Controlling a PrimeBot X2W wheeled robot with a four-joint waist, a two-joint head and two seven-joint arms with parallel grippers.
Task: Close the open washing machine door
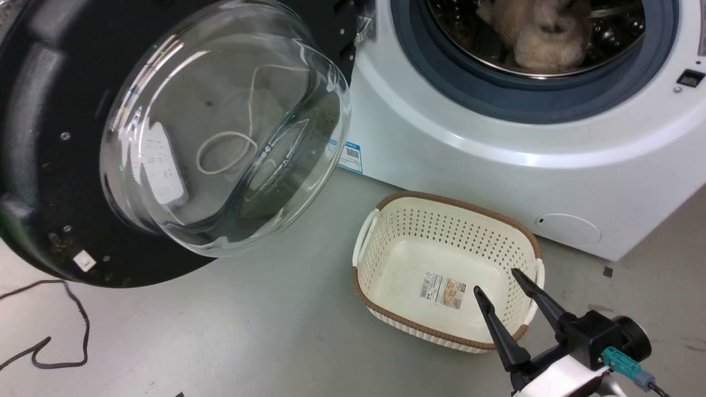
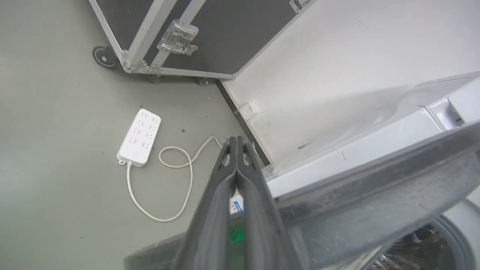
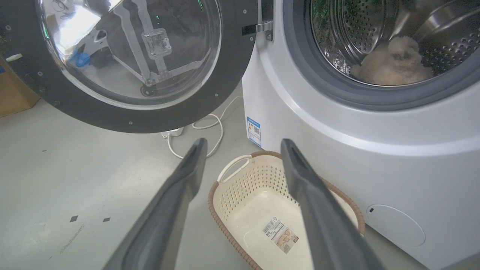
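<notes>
The washing machine door [image 1: 33, 165] stands swung wide open at the left of the white machine [image 1: 496, 165], its clear glass bowl [image 1: 220, 127] bulging toward me. In the right wrist view the door [image 3: 232, 75] hangs on its hinge at the upper left. My right gripper [image 1: 495, 280] is open low at the right, over a cream basket and well apart from the door; its fingers [image 3: 180, 195] frame that basket. My left gripper [image 2: 236, 139] is shut on nothing, pointing nearly level past the side of the machine, with a blurred grey rim [image 2: 375, 195] close to it.
The cream basket [image 1: 441, 201] sits on the floor in front of the machine, below the drum mouth. A fluffy beige item [image 1: 546, 33] lies in the drum. A white power strip [image 2: 139, 137] with cord and a black flight case [image 2: 210, 37] stand left of the machine. A black cable [image 1: 71, 325] lies on the floor.
</notes>
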